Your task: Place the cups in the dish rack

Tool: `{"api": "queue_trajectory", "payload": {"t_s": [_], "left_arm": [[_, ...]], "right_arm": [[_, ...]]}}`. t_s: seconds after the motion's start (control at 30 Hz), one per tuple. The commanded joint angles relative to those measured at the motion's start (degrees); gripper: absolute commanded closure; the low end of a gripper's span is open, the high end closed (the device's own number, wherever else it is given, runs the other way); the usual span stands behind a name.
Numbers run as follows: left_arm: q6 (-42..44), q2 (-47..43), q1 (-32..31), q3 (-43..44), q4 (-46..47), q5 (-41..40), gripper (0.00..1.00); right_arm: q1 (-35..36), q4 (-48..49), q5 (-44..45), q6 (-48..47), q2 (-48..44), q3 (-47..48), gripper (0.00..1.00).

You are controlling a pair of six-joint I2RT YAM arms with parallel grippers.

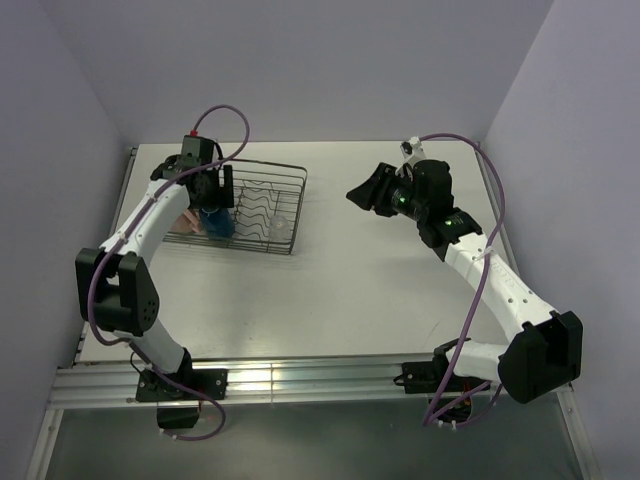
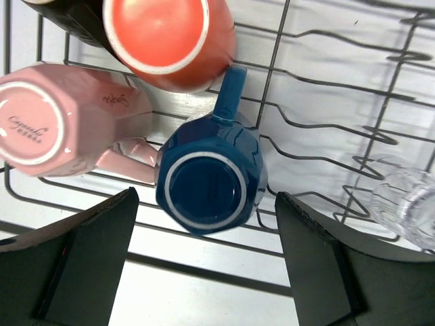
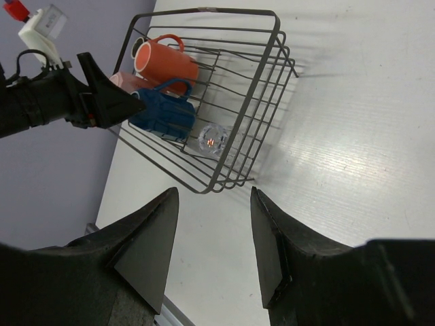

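Top view: your left gripper (image 1: 214, 200) hangs over the left end of the dish rack (image 1: 299, 210), directly above the blue cup (image 1: 218, 226). The right gripper (image 1: 362, 192) sits well apart from the rack, off its right side. My guess is it's parked there so it doesn't crowd the L arm.

L wrist view: the jaws are spread wide, one finger on either side of the blue cup w/o touching it, so nothing is pinched. The blue cup lies on the rack's wires, round end to the camera, handle pointing at the orange cup (image 2: 166, 37). The pink cup (image 2: 61, 122) is just beside it, and a dark cup (image 2: 71, 19) is only partly in frame. The glass tumbler (image 2: 404, 204) sits apart, in among the rack's dividers, prob. because the wires keep it from rolling.

R wrist view: jaws apart w/ nothing between them, looking at the rack from a distance. The mugs are bunched at one end of the rack and the tumbler is near its wall.

All five cups look to be inside the rack, so loading seems about done. If you lift the L arm, go straight up so the fingers don't clip the blue handle or the wires.
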Motion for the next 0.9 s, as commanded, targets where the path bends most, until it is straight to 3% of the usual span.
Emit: {"api": "queue_trajectory", "payload": {"t_s": [0.0, 0.1, 0.17, 0.47, 0.67, 0.7, 0.77, 0.8, 0.87], "left_arm": [[-1.68, -3.96, 0.02, 3.22, 0.58, 0.10, 0.12], [-2.20, -5.54, -0.07, 3.66, -0.12, -0.33, 0.11], [-2.91, -7.04, -0.16, 4.10, -0.30, 0.10, 0.01], [-5.54, -16.08, -1.83, 1.81, 4.00, 6.07, 0.01], [-6.16, -23.29, -2.09, -2.75, 8.05, 13.45, 0.01], [-6.07, -24.95, -2.18, -3.98, 8.75, 14.59, 0.01], [-6.07, -26.72, -2.18, -5.39, 9.54, 15.57, 0.01], [-5.90, -28.56, -2.27, -6.87, 10.16, 16.62, 0.01], [-6.07, -30.32, -2.36, -8.46, 11.65, 18.91, 0.01]], "right_arm": [[0.31, 2.13, 0.15, -0.92, 0.23, 0.41, 0.46], [0.31, 2.04, 0.41, -0.92, 0.23, 0.67, 0.46], [0.31, 1.86, 0.67, -0.92, 0.14, 0.76, 0.46], [0.31, -0.24, 3.57, -1.98, -1.53, 1.90, 0.42], [0.31, -2.35, 6.47, -3.21, -4.51, 2.87, 0.29], [0.31, -2.53, 7.17, -3.38, -4.87, 2.96, 0.17], [0.31, -3.67, 7.97, -3.82, -5.83, 3.40, 0.10], [0.31, -3.85, 8.23, -4.00, -6.27, 3.48, 0.00], [0.31, -3.94, 8.94, -4.17, -7.85, 2.79, 0.00]]}}
